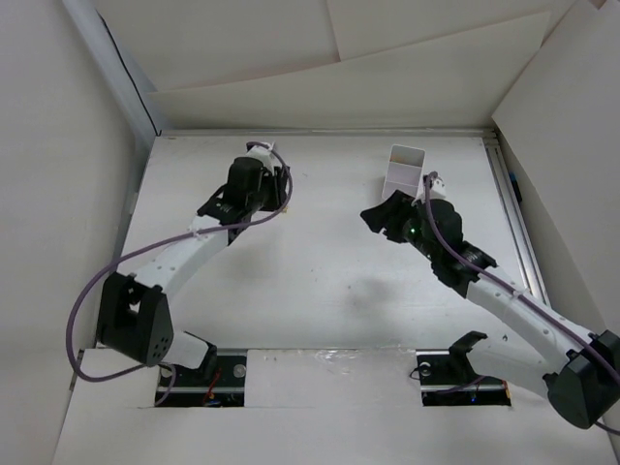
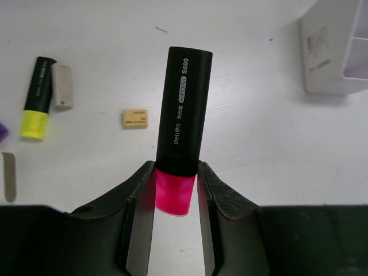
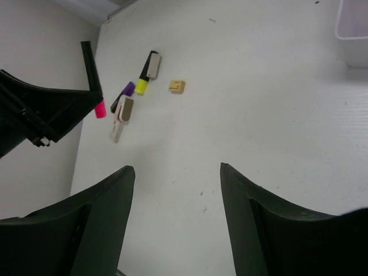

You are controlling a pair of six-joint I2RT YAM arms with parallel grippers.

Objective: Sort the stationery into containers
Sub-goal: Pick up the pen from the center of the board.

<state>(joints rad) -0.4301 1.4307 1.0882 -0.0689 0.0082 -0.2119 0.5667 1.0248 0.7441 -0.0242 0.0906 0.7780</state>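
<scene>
My left gripper (image 2: 175, 172) is shut on a pink highlighter (image 2: 174, 192) with a long black body (image 2: 184, 103) and holds it above the table. On the table past it lie a yellow highlighter (image 2: 35, 98), a whitish eraser block (image 2: 62, 86) and a tiny tan block (image 2: 135, 118). The white box (image 2: 336, 52) stands at the right. My right gripper (image 3: 175, 172) is open and empty above bare table. In its view I see the pink highlighter (image 3: 100, 109), yellow highlighter (image 3: 142, 80), a purple one (image 3: 127, 89), the tan block (image 3: 177, 86) and the box (image 3: 353, 29).
In the top view the left gripper (image 1: 254, 184) hides the loose stationery. The right gripper (image 1: 383, 215) hovers just in front of the white box (image 1: 405, 170). White walls enclose the table on the left, back and right. A metal rail (image 1: 513, 223) runs along the right edge.
</scene>
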